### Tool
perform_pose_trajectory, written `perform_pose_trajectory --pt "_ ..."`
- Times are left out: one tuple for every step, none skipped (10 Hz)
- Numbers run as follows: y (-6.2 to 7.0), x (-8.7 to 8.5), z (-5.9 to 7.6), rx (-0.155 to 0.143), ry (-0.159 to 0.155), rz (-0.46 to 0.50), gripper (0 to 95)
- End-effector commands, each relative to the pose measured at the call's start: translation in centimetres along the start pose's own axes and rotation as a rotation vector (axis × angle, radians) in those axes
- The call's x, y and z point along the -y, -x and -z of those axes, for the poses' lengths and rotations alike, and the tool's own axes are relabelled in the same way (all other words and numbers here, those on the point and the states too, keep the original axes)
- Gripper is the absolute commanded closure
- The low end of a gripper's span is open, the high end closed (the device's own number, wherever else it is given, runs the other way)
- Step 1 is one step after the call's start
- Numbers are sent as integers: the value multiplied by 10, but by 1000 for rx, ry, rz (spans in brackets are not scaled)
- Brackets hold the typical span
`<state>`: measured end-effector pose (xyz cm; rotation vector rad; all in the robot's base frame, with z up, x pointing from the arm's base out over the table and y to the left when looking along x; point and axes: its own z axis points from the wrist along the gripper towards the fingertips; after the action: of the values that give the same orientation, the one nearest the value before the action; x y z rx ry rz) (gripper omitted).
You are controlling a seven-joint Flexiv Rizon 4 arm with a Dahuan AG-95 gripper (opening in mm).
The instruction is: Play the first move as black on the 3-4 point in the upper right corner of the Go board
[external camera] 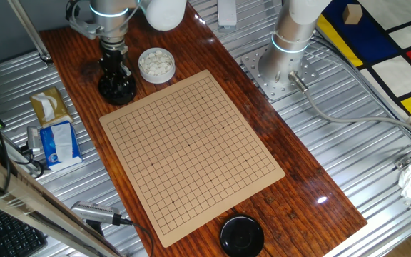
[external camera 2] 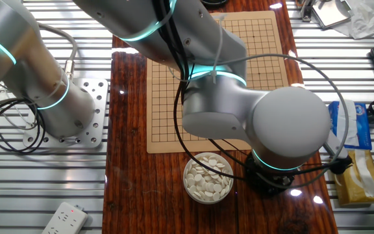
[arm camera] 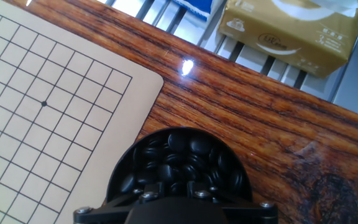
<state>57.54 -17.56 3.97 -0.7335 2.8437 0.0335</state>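
Note:
The Go board (external camera: 191, 150) lies flat on the wooden table, and no stone shows on its grid in any view. A black bowl (arm camera: 229, 163) full of glossy black stones (arm camera: 179, 149) stands just off the board's corner (arm camera: 143, 82). My gripper (arm camera: 173, 186) reaches down into this bowl (external camera: 116, 89), its fingertips among the stones. The dark fingers blend with the stones, so their gap and any held stone cannot be made out. In the other fixed view the arm covers most of the bowl (external camera 2: 265, 181).
A white bowl of white stones (external camera: 155, 64) stands beside the black bowl. A round black lid (external camera: 242, 235) rests near the board's near edge. A tissue box (arm camera: 291, 31) and a blue pack (external camera: 57, 143) lie off the table's left side. The arm's base (external camera: 284, 68) is at the right.

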Motion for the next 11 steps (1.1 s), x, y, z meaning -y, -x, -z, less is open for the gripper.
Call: perform_pose_trajectory --pt "-1 0 0 -3 -3 -2 760" --pt "-2 -1 0 -4 -4 -6 760" --pt "-2 -1 0 -3 -4 -11 950" --pt "-3 -2 0 -3 -4 -16 950" --pt "-3 -2 0 -3 -4 -19 950" --pt "-3 -2 0 -3 -5 -19 950" --pt "-3 -2 0 -3 -5 -19 950" --pt "-3 -2 0 -3 -5 -19 950" --pt "-3 -2 0 -3 -5 -19 950" --pt "-3 -2 0 -3 -5 -19 950" --pt "-3 -2 0 -3 -5 -19 950"
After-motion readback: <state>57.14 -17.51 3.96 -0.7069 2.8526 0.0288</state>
